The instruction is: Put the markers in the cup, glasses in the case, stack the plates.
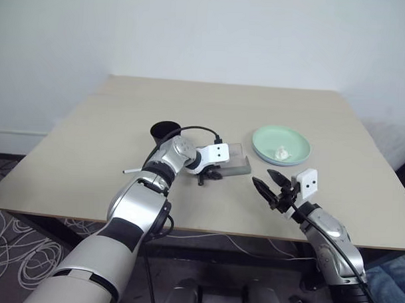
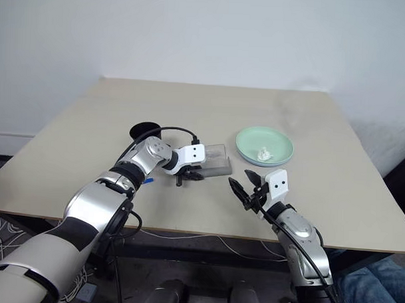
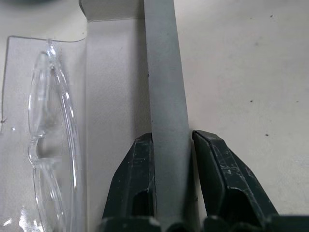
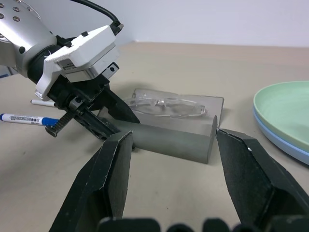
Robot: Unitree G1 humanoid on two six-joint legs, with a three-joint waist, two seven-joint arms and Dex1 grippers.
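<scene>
The grey case lies at mid-table with its translucent part laid flat. The clear glasses rest on that part. My left gripper is shut on the case's grey wall, one finger on each side. To the case's right, my right gripper hovers open and holds nothing. The black cup stands upright behind my left wrist. Two markers lie on the table left of the case, one with a blue cap and one white. The mint green plate sits on the light blue plate.
A small crumpled white scrap lies on the green plate. A black cable loops over my left wrist. The table's front edge runs just below both grippers. Open tabletop stretches behind the cup and plates.
</scene>
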